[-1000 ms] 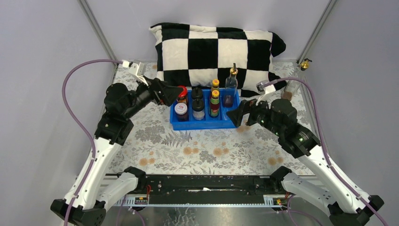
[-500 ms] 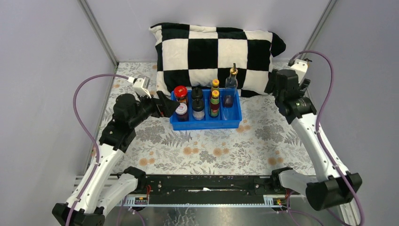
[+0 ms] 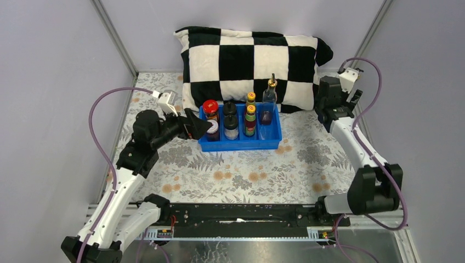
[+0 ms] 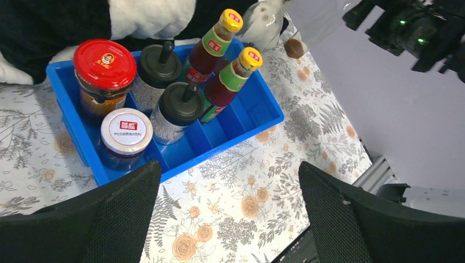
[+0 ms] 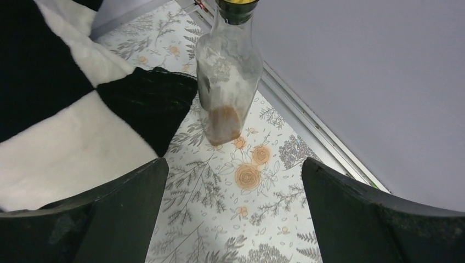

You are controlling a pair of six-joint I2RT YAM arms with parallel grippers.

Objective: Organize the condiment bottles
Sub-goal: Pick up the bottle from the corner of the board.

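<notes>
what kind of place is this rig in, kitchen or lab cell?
Most likely a lab cell: plain grey walls on metal frame posts enclose the workspace, and the floral tablecloth, checkered pillow and blue tray of condiment bottles look staged.

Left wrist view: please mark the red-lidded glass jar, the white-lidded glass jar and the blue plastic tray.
Red-lidded glass jar [image 4: 105,63]: left wrist view, centre of lid.
White-lidded glass jar [image 4: 126,130]: left wrist view, centre of lid.
Blue plastic tray [image 4: 255,104]: left wrist view, bare floor, right end.

We see a blue plastic tray [image 3: 239,146] on a floral-patterned surface [image 3: 241,175]. Just behind it lies a black-and-white checkered pillow [image 3: 252,55].
</notes>
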